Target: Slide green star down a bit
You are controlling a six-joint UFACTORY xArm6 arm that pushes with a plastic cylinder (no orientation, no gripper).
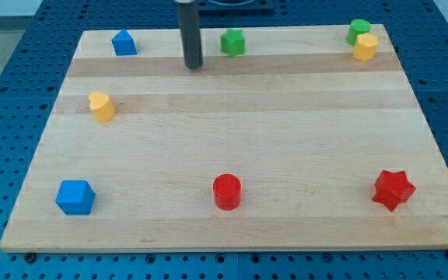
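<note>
The green star (232, 42) sits near the top edge of the wooden board (232, 140), a little right of the middle. My tip (194, 65) rests on the board just left of the star and slightly lower in the view, a short gap apart from it. The dark rod rises from there out of the view's top.
A blue block with a peaked top (124, 43) is at the top left. A green block (358, 31) and a yellow hexagon-like block (365, 47) touch at the top right. A yellow block (101, 106) is at the left. A blue cube (75, 197), a red cylinder (227, 191) and a red star (393, 189) line the bottom.
</note>
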